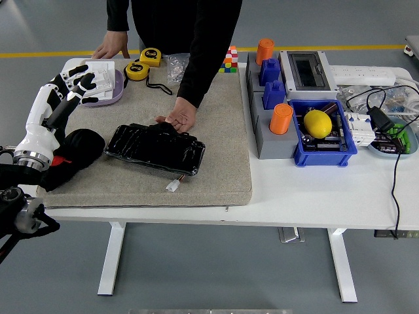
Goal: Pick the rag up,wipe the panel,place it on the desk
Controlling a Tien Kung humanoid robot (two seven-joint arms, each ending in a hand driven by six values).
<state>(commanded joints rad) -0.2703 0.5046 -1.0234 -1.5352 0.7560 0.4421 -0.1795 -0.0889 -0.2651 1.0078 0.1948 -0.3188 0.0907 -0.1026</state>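
Note:
A black rag [73, 156] with a red tag lies crumpled on the beige mat [216, 157] at the left. The glossy black panel [155, 148] rests in the mat's middle with a white connector at its near edge. My left hand [65, 88] is white with black fingertips and hovers above and behind the rag, fingers spread, holding nothing. A person's hand [178, 118] presses on the panel's far edge. Their other hand [111, 48] rests on the table's far left edge.
A purple bowl [112, 91] with white packets sits behind my left hand. Two yellow tape measures [144, 63] lie at the mat's back. Grey blocks with orange cups [281, 118], a blue bin holding a lemon [317, 123], and cables fill the right side.

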